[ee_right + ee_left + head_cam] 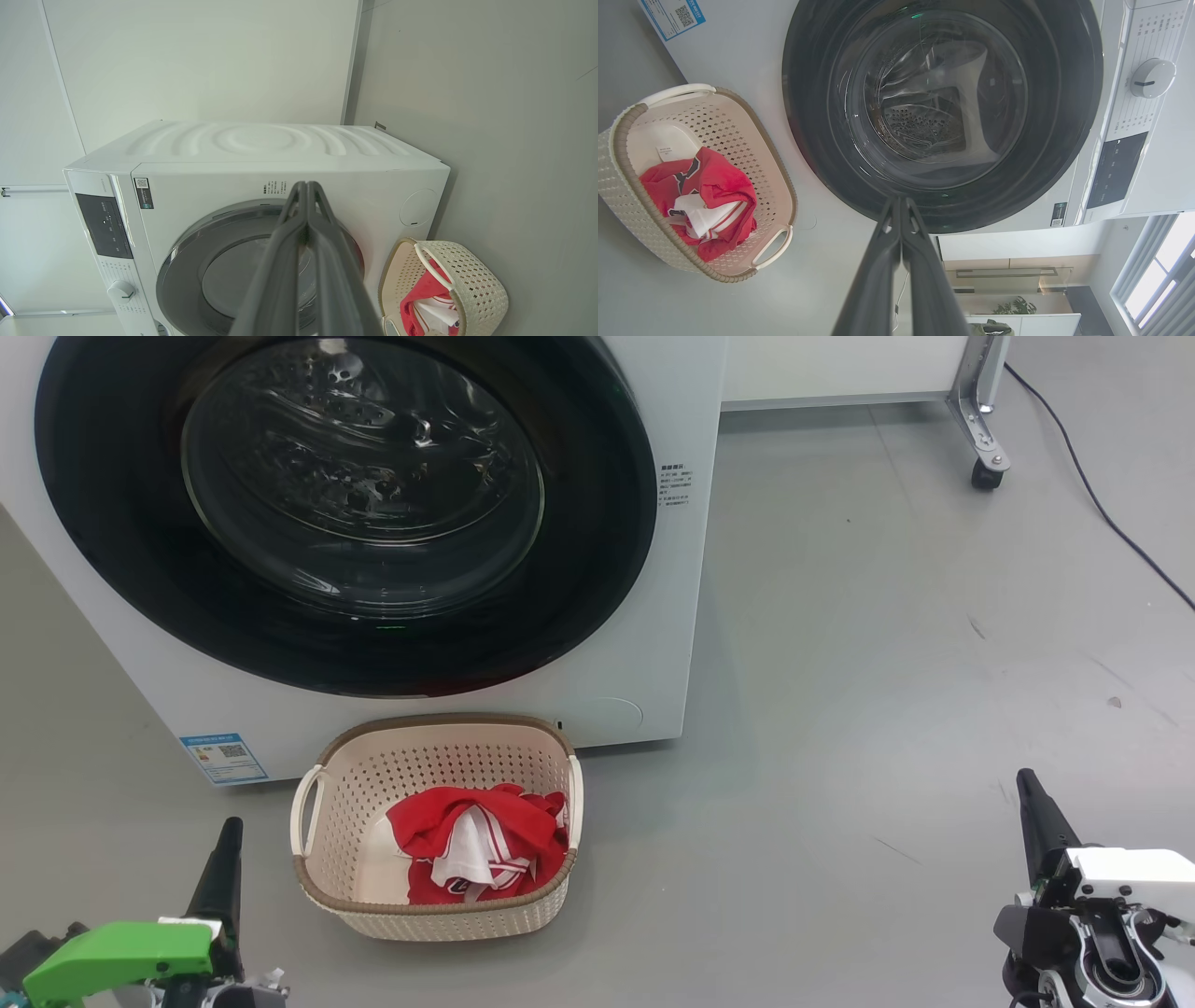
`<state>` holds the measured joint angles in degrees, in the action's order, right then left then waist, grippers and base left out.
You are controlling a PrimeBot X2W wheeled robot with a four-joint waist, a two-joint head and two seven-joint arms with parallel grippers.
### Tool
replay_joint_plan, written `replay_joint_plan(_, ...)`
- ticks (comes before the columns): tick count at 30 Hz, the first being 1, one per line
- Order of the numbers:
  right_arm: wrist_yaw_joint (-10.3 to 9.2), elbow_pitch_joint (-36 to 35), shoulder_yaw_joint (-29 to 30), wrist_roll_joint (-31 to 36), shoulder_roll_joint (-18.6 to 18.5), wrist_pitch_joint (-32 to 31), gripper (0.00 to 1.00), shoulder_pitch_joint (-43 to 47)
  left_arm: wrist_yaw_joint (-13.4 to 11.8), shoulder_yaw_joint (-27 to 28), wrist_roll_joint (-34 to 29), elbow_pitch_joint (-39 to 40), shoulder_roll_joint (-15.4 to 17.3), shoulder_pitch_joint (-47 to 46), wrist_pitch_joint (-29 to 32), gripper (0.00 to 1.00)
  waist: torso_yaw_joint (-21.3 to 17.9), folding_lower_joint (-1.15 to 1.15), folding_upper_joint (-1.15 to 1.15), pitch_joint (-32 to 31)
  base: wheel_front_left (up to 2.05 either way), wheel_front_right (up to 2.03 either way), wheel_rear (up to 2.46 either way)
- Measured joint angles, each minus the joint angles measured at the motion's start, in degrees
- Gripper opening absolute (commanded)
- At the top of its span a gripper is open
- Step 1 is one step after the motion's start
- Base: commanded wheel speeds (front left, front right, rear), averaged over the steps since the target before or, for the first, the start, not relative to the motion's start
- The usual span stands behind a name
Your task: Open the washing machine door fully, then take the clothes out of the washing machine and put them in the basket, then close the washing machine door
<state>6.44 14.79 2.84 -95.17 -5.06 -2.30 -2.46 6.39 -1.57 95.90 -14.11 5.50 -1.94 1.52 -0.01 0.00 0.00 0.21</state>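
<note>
Head view: door [355, 495] shut, clothes [476, 845] in basket [429, 721], so left fingers [219, 877] and right fingers [1041, 826], clenched empty, should retire clear.

A test lab: washing machine [674, 644], castered frame [978, 420].

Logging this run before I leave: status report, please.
Left claw, right claw shut, empty. Door closed; clothes in basket, before the washer. Cable far right, away from both.

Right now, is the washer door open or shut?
Shut. The washing machine door sits flush in the washing machine front, no gap at its black rim; the clothes lie in the basket.
</note>
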Motion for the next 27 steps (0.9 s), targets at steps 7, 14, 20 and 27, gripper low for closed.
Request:
replay_joint_plan(7, 0.04, 0.2, 0.1, -0.5, 0.0, 0.0, 0.0, -0.6, 0.0, 0.2, 0.3, -0.3, 0.0, -0.5, 0.0, 0.0, 0.0, 0.0, 0.0, 0.0, 0.0, 0.0, 0.0)
replay_joint_plan(14, 0.04, 0.4, 0.2, -0.5, 0.0, -0.2, 0.0, -0.6, 0.1, 0.2, 0.3, -0.5, 0.0, -0.5, 0.0, 0.0, 0.0, 0.0, 0.0, 0.0, 0.0, 0.0, 0.0)
replay_joint_plan(20, 0.04, 0.5, 0.2, -0.5, 0.0, -0.3, 0.0, -0.6, 0.4, 0.3, 0.3, -0.6, 0.0, -0.5, 0.0, 0.0, 0.0, 0.0, 0.0, 0.0, 0.0, 0.0, 0.0)
replay_joint_plan(27, 0.05, 0.6, 0.2, -0.5, 0.0, -0.3, 0.0, -0.6, 0.5, 0.3, 0.3, -0.8, 0.0, -0.5, 0.2, 0.0, 0.0, 0.0, 0.0, 0.0, 0.0, 0.0, 0.0)
